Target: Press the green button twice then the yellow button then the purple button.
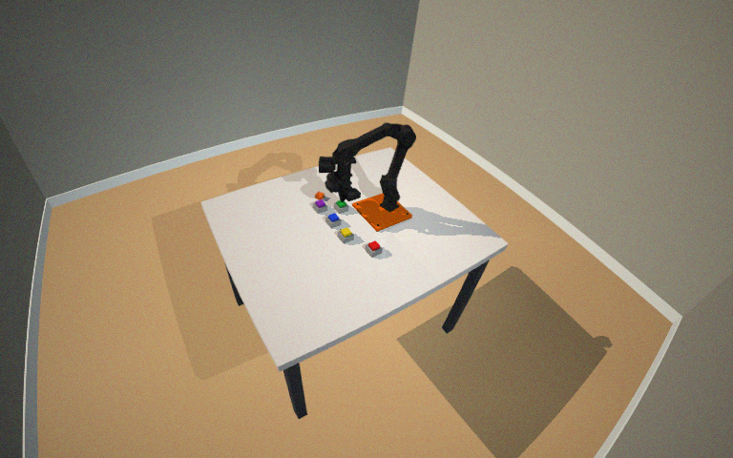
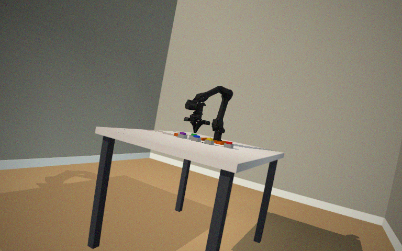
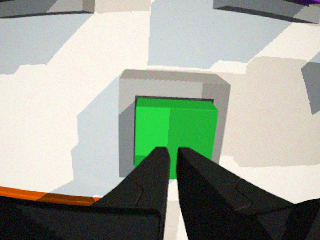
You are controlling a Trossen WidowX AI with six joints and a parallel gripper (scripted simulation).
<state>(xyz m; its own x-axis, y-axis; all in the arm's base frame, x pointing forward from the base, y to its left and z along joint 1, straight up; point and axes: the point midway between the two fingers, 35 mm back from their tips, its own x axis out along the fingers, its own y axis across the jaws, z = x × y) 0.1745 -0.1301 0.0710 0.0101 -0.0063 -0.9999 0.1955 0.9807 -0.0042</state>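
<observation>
Top view: your end effector [image 1: 343,197] [image 2: 195,132] [image 3: 171,158] points down with its fingers closed, nothing between them. Directly beneath, just apart from the tips, is the green button [image 1: 341,203] [image 2: 193,134] [image 3: 192,125], its cap standing raised inside an open-topped gray housing [image 3: 175,88]. Reading clock directions from green in this view, you have the purple button [image 1: 320,203] [image 2: 182,133] [image 3: 311,1] at 9 o'clock, blue button [image 1: 333,218] [image 2: 196,136] at 7, yellow button [image 1: 345,232] [image 2: 209,139] at 6 and red button [image 1: 373,246] [image 2: 229,143] at 5, their caps also in gray housings on the white counter [image 1: 270,259] [image 2: 159,140] [image 3: 40,110]. A small orange block [image 1: 319,195] [image 2: 176,134] lies near purple, at its 12 o'clock.
</observation>
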